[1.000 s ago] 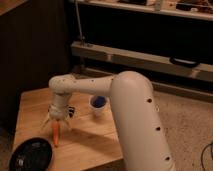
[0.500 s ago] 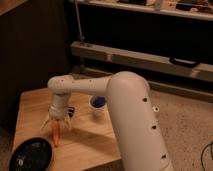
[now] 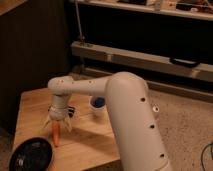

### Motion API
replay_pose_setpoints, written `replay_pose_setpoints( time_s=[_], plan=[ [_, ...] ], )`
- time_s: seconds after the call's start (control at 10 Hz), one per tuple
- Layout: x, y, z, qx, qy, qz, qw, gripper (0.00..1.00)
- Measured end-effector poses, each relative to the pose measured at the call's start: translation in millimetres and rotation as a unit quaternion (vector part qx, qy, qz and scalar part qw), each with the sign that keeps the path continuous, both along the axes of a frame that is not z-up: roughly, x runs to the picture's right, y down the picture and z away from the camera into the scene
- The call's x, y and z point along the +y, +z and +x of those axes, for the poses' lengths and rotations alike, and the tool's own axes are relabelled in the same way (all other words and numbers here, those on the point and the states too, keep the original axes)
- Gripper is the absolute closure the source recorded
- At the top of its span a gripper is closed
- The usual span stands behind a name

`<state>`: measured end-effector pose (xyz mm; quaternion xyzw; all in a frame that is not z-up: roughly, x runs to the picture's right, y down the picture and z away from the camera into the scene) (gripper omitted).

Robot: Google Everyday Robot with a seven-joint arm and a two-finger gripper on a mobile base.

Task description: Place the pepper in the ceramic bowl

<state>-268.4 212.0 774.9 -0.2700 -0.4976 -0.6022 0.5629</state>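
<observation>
Fig.: pepper (image 3: 56,135) lies on the counter (image 3: 30,107). My end effector (image 3: 57,126) points straight down w/ fingers open above the pepper, nothing in grip. Ceramic bowl (image 3: 22,146), dark, sits at the counter's near-left corner, just beside the pepper, not touching. Small black obj. (image 3: 72,111) lies by the wrist. White cup (image 3: 97,106), blue inside, stands farther right.

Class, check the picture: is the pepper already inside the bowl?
No, the pepper sits just below the gripper on the wooden table, outside and to the right of the dark bowl.
</observation>
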Motion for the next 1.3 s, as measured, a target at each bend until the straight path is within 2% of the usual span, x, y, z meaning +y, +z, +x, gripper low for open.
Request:
replay_pose_setpoints(
  time_s=[0.3, 0.7, 1.0, 1.3],
  plan=[
    [-3.8, -1.2, -4.7, 0.013, 0.013, 0.030, 0.9994, 0.20],
    [-6.4, 0.0, -9.2, 0.032, 0.017, 0.050, 0.9981, 0.20],
    [-6.0, 4.8, -10.2, 0.038, 0.016, 0.049, 0.9980, 0.20],
    [-1.8, 10.6, -6.0, 0.040, 0.013, 0.038, 0.9984, 0.20]
  ],
)
